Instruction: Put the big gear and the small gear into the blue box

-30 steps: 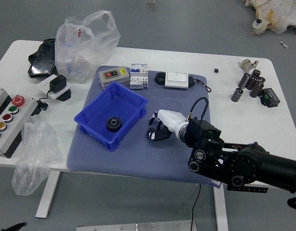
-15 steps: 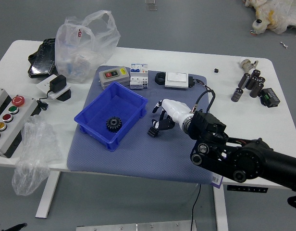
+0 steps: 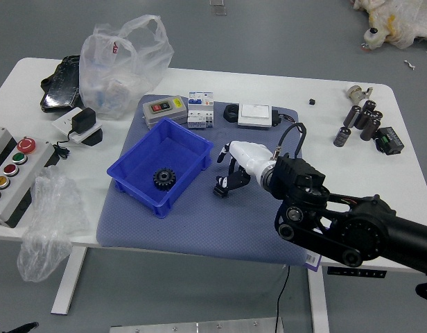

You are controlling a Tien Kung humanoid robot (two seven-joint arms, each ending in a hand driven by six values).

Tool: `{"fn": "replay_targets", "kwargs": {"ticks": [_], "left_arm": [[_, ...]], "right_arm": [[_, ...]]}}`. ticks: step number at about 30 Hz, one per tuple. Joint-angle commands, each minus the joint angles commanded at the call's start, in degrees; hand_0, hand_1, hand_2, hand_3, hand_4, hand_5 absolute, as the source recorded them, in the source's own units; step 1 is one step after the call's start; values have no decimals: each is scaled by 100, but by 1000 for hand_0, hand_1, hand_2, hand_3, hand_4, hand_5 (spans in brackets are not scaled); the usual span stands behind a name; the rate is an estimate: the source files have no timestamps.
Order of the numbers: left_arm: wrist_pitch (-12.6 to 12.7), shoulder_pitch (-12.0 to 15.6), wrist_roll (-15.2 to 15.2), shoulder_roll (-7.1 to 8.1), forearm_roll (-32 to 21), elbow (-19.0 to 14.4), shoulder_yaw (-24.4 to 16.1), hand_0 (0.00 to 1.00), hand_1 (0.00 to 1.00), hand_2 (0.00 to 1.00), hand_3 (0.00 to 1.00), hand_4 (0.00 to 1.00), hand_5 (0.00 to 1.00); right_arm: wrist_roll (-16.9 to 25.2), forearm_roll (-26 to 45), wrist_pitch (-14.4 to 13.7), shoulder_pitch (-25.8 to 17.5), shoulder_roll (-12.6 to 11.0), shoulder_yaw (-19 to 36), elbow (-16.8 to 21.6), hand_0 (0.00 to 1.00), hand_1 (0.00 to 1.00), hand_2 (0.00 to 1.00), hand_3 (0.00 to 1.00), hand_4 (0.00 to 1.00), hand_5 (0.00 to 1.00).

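The big gear (image 3: 164,179), black and toothed, lies inside the blue box (image 3: 132,188) near its front corner. On the mat to the right of the box, the small dark gear (image 3: 220,191) is partly covered by the fingertips of my right hand (image 3: 222,172). That hand has a white back and black fingers, which are spread and point left and down over the gear. Whether they touch it cannot be made out. A black piece of my left hand (image 3: 18,327) shows at the bottom left corner, well away from the table.
Behind the box on the blue-grey mat (image 3: 193,232) stand a grey device (image 3: 165,110), white breakers (image 3: 200,109) and a white-topped module (image 3: 255,116). A button panel (image 3: 12,173) and plastic bags lie at the left. Black cylinders (image 3: 366,118) stand at the right.
From one second ago, my right hand moved up and right, uncovering the small gear, then came slightly down and left onto it. The big gear and box stayed put.
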Motion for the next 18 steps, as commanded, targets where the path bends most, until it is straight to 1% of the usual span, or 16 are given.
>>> {"fn": "replay_targets", "kwargs": {"ticks": [1, 5, 18], "left_arm": [[0, -1, 2, 0, 4, 0, -4, 658, 515, 565, 748, 747, 589], [-2, -7, 7, -1, 18, -1, -15, 658, 515, 565, 748, 747, 589], [-6, -18, 6, 8, 41, 0, -29, 657, 515, 565, 748, 747, 591]], "right_arm": [[0, 23, 29, 6, 0, -18, 2, 358, 414, 705, 791, 825, 294], [0, 165, 91, 25, 3, -98, -25, 358, 414, 705, 791, 825, 294], [0, 367, 123, 73, 34, -296, -197, 355, 412, 702, 783, 827, 303]]}}
